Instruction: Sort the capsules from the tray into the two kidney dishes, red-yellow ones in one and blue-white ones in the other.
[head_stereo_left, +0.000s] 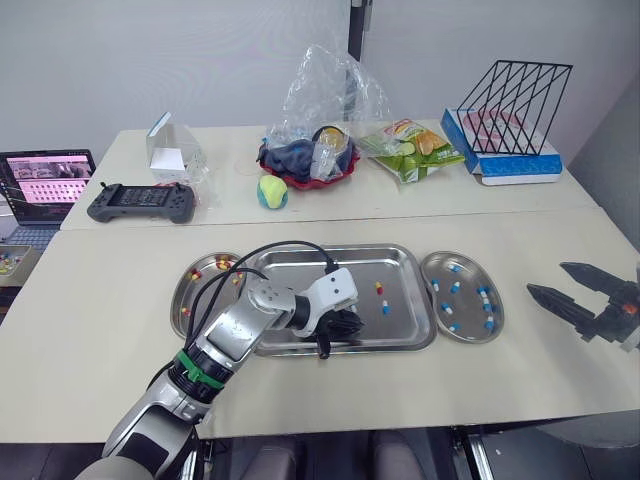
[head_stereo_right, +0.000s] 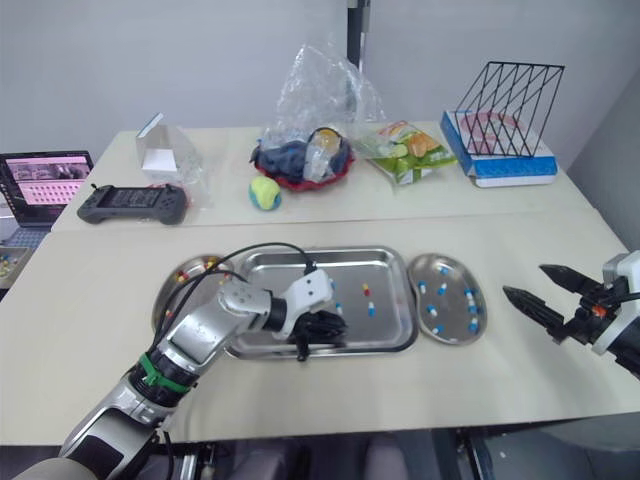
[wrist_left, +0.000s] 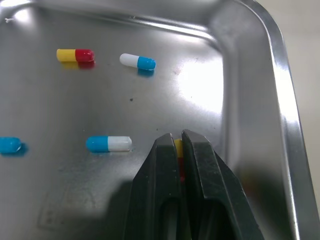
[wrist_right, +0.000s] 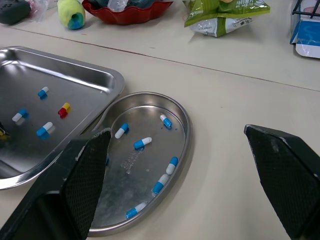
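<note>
Here, your left tool (wrist_left: 180, 146) is down at the near side of the tray (head_stereo_left: 330, 252), clenched on a red-yellow capsule (wrist_left: 178, 150). More loose capsules (wrist_left: 108, 143) lie in the tray near it, blue-white ones and one red-yellow. The left dish (head_stereo_left: 183, 305) holds red-yellow ones and the right dish (head_stereo_left: 498, 325) blue-white ones, while your right tool (head_stereo_left: 547, 278) hangs released above the desk (head_stereo_left: 100, 300), to the right of that dish and apart from it.
</note>
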